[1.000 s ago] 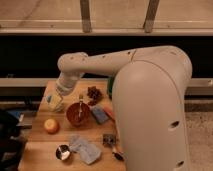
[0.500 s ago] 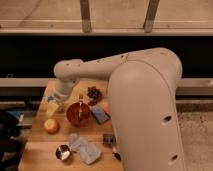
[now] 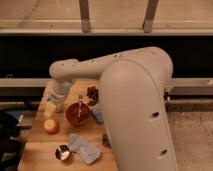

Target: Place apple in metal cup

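Not started: apple (image 3: 51,126) sits on table (image 3: 37,146), metal cup (image 3: 62,152) at its 5 o'clock. Gripper (image 3: 51,106) at apple's 12, spread wide, apparently empty.

Table (image 3: 36,149): apple (image 3: 50,126), cup (image 3: 62,152), bowl (image 3: 77,113), maybe cloth (image 3: 84,146)

tabletop (image 3: 35,145): bare wood, matt. metal cup (image 3: 62,152): shiny steel. apple (image 3: 50,126): smooth skin, faint sheen. orange bowl (image 3: 77,114): glossy, looks plastic. cloth (image 3: 84,147): grey-blue, crumpled, matt. arm (image 3: 135,100): smooth off-white shell, satin. hand (image 3: 52,103) over the tabletop's back-left: same finish.
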